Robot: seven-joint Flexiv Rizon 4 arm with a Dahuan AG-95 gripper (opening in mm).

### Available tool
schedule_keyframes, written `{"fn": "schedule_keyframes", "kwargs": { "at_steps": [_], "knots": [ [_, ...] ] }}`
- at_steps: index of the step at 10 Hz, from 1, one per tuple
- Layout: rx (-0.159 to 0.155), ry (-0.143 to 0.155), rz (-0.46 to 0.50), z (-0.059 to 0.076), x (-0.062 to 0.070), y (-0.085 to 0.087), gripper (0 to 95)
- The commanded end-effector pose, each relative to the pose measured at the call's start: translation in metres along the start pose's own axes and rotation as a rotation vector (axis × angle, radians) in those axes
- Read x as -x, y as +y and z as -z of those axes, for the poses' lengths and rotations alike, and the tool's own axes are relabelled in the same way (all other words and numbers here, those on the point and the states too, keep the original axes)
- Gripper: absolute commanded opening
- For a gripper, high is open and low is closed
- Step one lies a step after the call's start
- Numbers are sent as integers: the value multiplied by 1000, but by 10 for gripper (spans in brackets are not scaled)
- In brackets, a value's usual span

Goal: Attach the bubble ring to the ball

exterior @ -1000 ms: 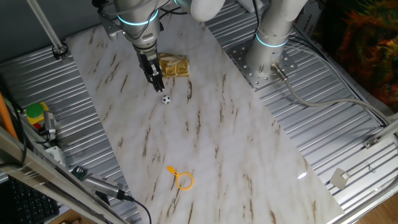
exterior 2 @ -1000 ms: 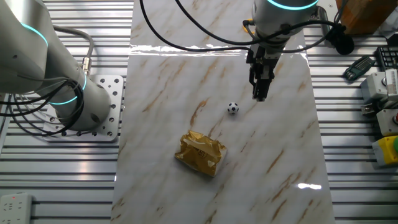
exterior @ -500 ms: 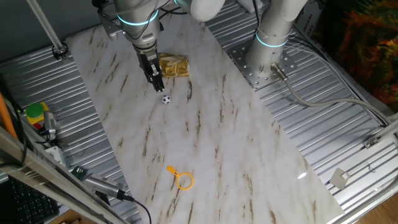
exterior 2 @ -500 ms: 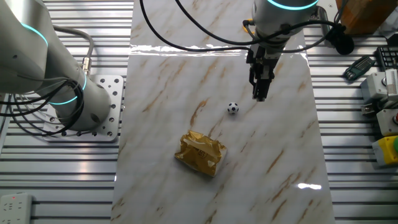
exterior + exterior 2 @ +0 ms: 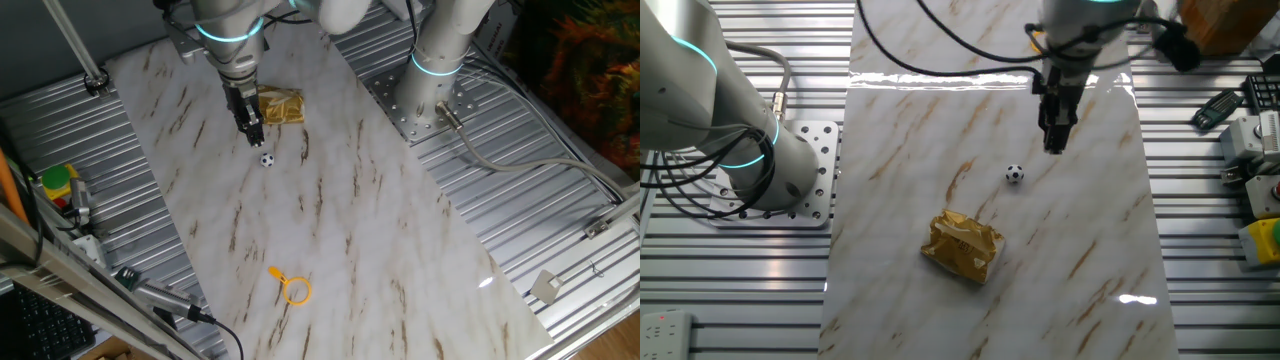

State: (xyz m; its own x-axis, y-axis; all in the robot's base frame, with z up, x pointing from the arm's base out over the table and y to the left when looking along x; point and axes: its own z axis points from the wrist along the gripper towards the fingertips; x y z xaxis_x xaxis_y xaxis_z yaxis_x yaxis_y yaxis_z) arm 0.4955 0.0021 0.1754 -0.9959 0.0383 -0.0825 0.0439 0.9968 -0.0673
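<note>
1. Nearest the front edge of the marble-patterned bench (image 5: 400, 260) lies the small orange-yellow plastic bubble ring (image 5: 292, 288), untouched.
2. Mid-bench sits the tiny black-and-white ball (image 5: 266, 158), well apart from the ring.
3. Just beyond it the gripper (image 5: 254, 138) hangs empty, fingers closed together; it has hardly moved since a second ago.
4. Farther back rests a crumpled gold foil wrapper (image 5: 277, 105). Nothing is attached yet.

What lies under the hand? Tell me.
Only bare marble tabletop lies under the hand; the ball sits beside it, uncovered. Nothing seems hidden there.
</note>
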Motion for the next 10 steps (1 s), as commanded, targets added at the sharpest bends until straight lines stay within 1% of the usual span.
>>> {"fn": "schedule_keyframes", "kwargs": {
  "at_steps": [1, 4, 5, 10],
  "knots": [
    [-16, -19, -38, 4, 0, 1, 0],
    [-13, -22, -44, 10, -3, -4, 0],
    [-21, -17, -41, 11, -3, -4, 0],
    [-19, -21, -32, 14, -4, -3, 0]
  ]
}}
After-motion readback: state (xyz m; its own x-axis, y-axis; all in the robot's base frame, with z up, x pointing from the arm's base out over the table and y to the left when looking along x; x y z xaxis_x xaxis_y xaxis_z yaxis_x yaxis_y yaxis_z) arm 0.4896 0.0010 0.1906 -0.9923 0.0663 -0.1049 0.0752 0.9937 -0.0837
